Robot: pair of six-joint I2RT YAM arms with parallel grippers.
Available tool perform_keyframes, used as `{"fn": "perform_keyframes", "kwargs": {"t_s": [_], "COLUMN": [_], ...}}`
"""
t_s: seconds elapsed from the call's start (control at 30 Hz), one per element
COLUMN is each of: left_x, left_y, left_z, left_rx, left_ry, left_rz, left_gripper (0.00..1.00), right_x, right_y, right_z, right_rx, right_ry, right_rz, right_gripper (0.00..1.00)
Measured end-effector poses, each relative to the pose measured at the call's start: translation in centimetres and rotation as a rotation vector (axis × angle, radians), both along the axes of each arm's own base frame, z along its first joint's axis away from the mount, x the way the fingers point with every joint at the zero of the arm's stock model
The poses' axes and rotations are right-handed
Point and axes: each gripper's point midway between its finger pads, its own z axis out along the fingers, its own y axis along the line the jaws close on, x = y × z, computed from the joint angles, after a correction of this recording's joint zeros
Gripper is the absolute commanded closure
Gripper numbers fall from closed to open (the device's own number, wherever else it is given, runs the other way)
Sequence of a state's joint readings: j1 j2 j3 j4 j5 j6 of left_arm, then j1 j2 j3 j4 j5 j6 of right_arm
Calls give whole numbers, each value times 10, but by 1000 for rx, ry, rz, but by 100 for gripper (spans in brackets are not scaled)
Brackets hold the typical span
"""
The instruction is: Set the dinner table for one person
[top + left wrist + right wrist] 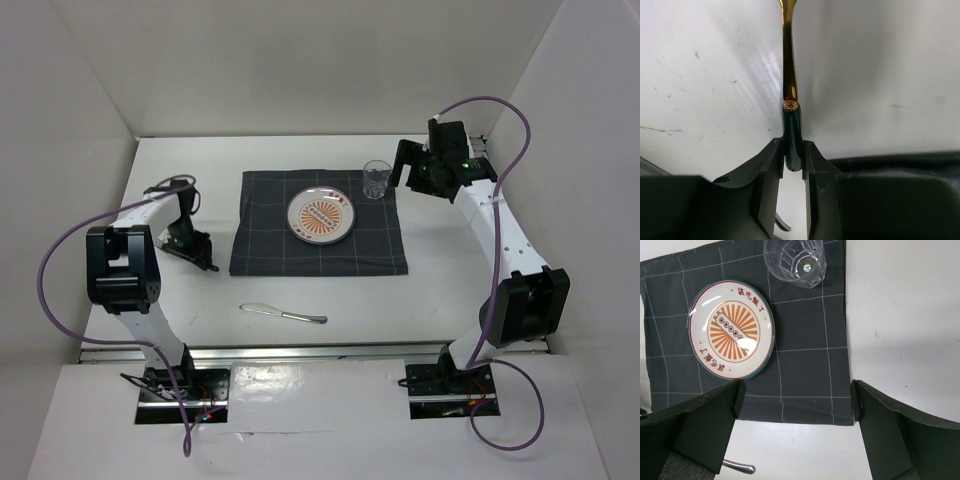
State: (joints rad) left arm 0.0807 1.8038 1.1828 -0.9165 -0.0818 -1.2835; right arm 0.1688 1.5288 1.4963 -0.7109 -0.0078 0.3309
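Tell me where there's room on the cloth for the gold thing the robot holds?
The cloth is bare in a strip left of the plate, and right of it, nearer than the glass. The table between cloth and knife is free too. Crowded: the cloth's far right corner, with the glass.

Plain white walls (320,60) stand on three sides, evenly lit.

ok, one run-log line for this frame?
left gripper shut on gold utensil | right gripper open | plate, glass on cloth | knife on dinner table
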Motion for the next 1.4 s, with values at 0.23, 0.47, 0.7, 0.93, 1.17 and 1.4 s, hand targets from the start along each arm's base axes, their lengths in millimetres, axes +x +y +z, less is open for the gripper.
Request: {"fn": "perform_keyframes", "kwargs": {"t_s": [0.23,0.47,0.7,0.93,1.17,1.4], "left_x": [88,124,98,92,81,84], "left_y": [-5,-104,-135,-135,-132,-135], "left_z": [94,115,52,34,10,8], "left_rx": [168,187,63,29,11,10], "left_ry": [-290,-368,-190,-137,-64,-80], "left_rz": [-431,-995,-1200,-1247,-1227,-1194], "left_gripper": [100,100,100,100,100,100], "right_x": [0,0,-7,-17,-27,-33], "right_y": [-1,0,-7,-13,-17,-18], "right_z": [0,0,-4,0,9,7], "right_rx": [4,11,-1,3,3,-2], "right_ry": [1,4,17,12,-4,12], "right_rz": [-1,-5,-33,-70,-85,-91], "right_gripper": [1,1,1,1,1,1]}}
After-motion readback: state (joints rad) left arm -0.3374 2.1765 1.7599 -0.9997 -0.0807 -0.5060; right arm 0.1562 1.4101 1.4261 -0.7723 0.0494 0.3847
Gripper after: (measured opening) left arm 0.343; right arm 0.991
